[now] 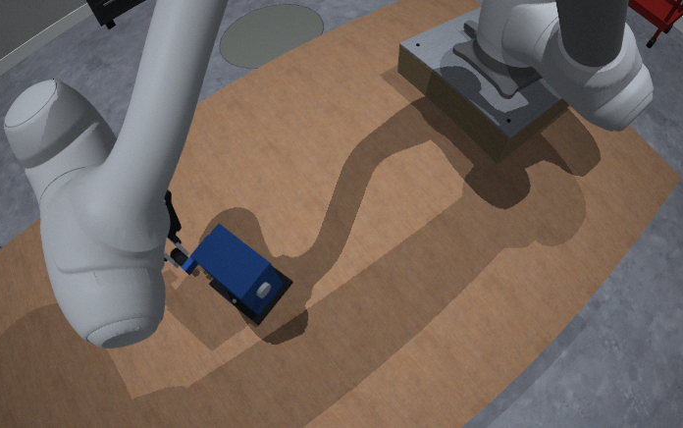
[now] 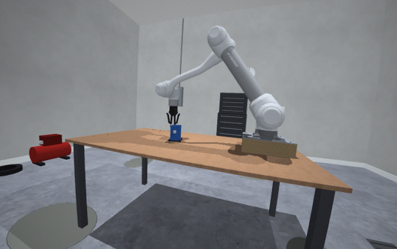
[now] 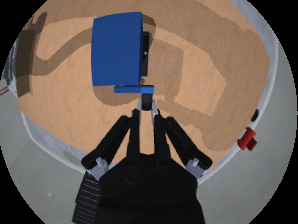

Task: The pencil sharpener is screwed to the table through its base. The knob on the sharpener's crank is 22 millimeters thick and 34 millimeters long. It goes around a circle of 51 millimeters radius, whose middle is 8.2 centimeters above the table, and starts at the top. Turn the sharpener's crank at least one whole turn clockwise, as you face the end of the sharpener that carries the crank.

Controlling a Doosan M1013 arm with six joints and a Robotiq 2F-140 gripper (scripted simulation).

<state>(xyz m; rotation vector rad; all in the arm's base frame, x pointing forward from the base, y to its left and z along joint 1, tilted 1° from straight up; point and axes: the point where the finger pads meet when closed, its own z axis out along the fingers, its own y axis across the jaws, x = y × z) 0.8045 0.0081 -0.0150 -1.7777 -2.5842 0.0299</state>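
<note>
The blue pencil sharpener (image 1: 235, 265) (image 2: 175, 132) (image 3: 119, 51) stands on a black base on the wooden table (image 1: 387, 239) (image 2: 212, 154). Its blue crank arm (image 1: 190, 263) (image 3: 135, 88) sticks out from the end that faces the arm. The dark knob (image 1: 177, 256) (image 3: 145, 100) sits at the arm's outer end. My gripper (image 1: 175, 253) (image 2: 173, 123) (image 3: 146, 104) comes down from above and is shut on the knob. In the top view the white wrist hides most of the fingers.
The arm's grey mount block (image 1: 488, 106) (image 2: 268, 148) stands at the far right of the table. A red compressor (image 2: 49, 148) and a black tyre (image 2: 5, 169) lie on the floor at the left. A dark cabinet (image 2: 232, 114) stands behind the table.
</note>
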